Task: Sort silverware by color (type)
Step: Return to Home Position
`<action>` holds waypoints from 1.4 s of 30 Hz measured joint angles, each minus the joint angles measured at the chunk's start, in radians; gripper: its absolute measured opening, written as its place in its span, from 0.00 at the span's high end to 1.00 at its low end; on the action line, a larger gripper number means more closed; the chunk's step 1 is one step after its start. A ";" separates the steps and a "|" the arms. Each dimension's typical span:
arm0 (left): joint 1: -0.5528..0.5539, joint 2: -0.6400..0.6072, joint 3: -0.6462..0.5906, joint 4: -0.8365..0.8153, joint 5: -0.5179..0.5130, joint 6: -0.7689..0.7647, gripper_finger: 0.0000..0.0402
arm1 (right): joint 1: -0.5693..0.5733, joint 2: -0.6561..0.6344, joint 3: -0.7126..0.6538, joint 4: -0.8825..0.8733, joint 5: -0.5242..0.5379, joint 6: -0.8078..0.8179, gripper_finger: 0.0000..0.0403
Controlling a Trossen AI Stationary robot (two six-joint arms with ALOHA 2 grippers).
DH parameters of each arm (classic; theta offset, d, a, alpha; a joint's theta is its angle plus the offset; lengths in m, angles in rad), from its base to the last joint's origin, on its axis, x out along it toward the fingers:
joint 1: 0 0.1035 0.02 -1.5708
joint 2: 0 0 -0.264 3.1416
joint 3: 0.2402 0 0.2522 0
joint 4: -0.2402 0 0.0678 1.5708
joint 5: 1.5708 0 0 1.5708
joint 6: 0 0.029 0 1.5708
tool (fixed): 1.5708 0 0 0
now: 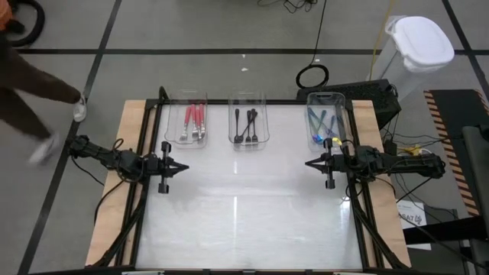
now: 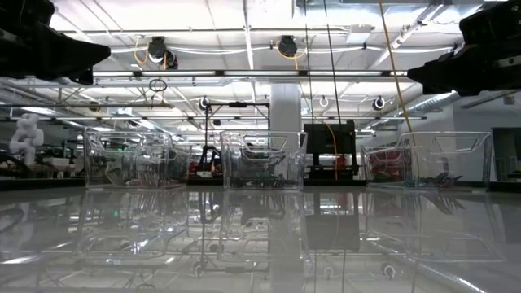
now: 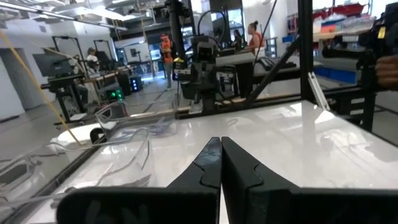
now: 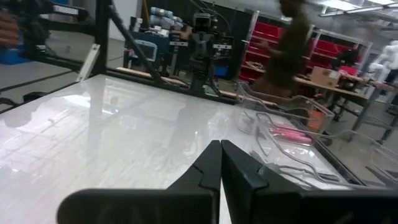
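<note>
table (image 1: 244, 221): white glossy top on a wooden base; both arms reach over it from opposite sides.
left gripper (image 1: 182, 167): above the table's left side, nearer than the trays. fingers pressed together, tips pointing toward the table's middle. the left wrist view shows the two dark fingers meeting along one line.
right gripper (image 1: 309, 163): above the table's right side, level with the left one and facing it, well apart. fingers together, confirmed in the right wrist view.
left tray (image 1: 170, 126): clear plastic, at the table's far edge.
red-handled forks (image 1: 194, 121): several, lying lengthwise inside the left tray, handles toward the far end.
middle tray (image 1: 263, 122): clear plastic, beside the left tray with a gap between.
black-handled forks (image 1: 246, 126): several, lying lengthwise inside the middle tray.
right tray (image 1: 340, 114): clear plastic, just beyond the right arm's wrist.
blue-handled forks (image 1: 319, 126): several, inside the right tray, lying slightly askew.
person (image 1: 23, 84): on the floor beyond the table's far left corner, blurred.
white lidded bin (image 1: 420, 42): on the floor past the far right corner.
</note>
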 joint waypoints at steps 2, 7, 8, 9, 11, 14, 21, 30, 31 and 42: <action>0.006 0.000 0.000 0.000 -0.002 0.008 1.00 | 0.000 0.000 0.000 0.005 0.028 0.009 0.99; 0.035 0.000 0.000 -0.001 -0.005 0.008 1.00 | -0.002 0.000 0.000 0.013 0.103 0.037 0.99; 0.041 0.000 0.000 -0.002 -0.005 0.007 1.00 | -0.006 0.000 0.000 0.014 0.103 0.046 0.99; 0.047 0.000 0.000 -0.002 -0.005 0.006 1.00 | -0.011 0.000 0.000 0.015 0.103 0.057 0.99; 0.056 0.000 0.000 -0.002 -0.005 0.002 1.00 | -0.022 -0.001 0.000 0.016 0.104 0.083 0.99; 0.066 0.000 0.000 -0.002 -0.005 0.002 1.00 | -0.036 -0.002 0.000 0.009 0.100 0.110 0.99; 0.072 0.000 0.000 -0.004 -0.005 0.000 1.00 | -0.072 -0.002 0.000 -0.023 -0.008 0.133 0.99; 0.071 0.000 0.000 -0.005 0.000 -0.019 1.00 | -0.094 -0.002 0.000 -0.030 -0.005 0.132 0.99; 0.071 0.000 0.000 -0.005 0.000 -0.019 1.00 | -0.094 -0.002 0.000 -0.030 -0.005 0.132 0.99; 0.072 0.000 0.000 -0.006 0.000 -0.011 1.00 | -0.094 -0.002 0.000 -0.027 0.020 0.119 0.99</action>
